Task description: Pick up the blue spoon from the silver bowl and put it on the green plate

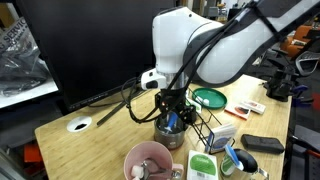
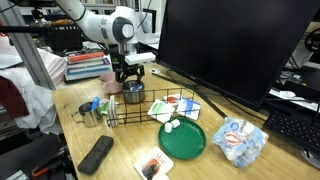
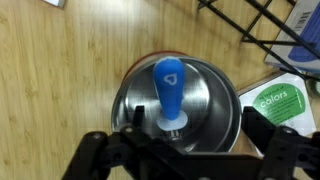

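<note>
- Location: the blue spoon (image 3: pixel 168 88) stands in the silver bowl (image 3: pixel 215 105) at the centre of the wrist view. Its handle rises toward the camera and its scoop end rests on the metal floor.
- Pincer (image 3: pixel 175 150): spread wide, with fingers at the lower left and lower right of the frame, pinching nothing. In both exterior views it hangs directly over the bowl.
- Handling, as judged: light, stiff plastic, smooth and probably slippery. It may pivot or skid on the steel when touched.
- Hold: close on the upper handle, clear of the rim.
- Destination: the green plate (image 2: pixel 185 145) lies lower centre on the counter (image 2: pixel 120 140), well apart from the bowl, with a wire rack (image 2: pixel 160 105) between them.
</note>
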`<state>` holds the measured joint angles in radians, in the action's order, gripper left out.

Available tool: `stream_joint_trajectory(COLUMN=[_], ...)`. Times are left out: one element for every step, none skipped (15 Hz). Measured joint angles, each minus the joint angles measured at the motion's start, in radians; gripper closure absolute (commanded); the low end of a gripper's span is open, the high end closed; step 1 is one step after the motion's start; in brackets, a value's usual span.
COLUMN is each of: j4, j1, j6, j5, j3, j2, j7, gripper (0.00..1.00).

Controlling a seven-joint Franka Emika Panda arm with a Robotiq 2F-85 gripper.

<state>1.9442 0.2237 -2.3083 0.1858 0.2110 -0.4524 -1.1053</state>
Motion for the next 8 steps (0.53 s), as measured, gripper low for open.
stream_joint_trajectory(j4=[-0.007,-0.013,-0.018,-0.022,-0.026,-0.028,-0.031,-0.034], j1=[0.000,0.000,0.000,-0.001,-0.001,-0.001,-0.002,-0.002], j6=[0.010,0.018,0.027,0.034,0.039,0.044,0.049,0.056], j5=[0.000,0.000,0.000,0.000,0.000,0.000,0.000,0.000], j3=[0.000,0.000,0.000,0.000,0.000,0.000,0.000,0.000], j2=[-0.004,-0.005,-0.006,-0.007,-0.009,-0.011,-0.013,-0.016], j7=[-0.004,-0.008,-0.011,-0.014,-0.017,-0.021,-0.025,-0.030], gripper=[0.06,0.06,0.04,0.04,0.02,0.02,0.02,0.01])
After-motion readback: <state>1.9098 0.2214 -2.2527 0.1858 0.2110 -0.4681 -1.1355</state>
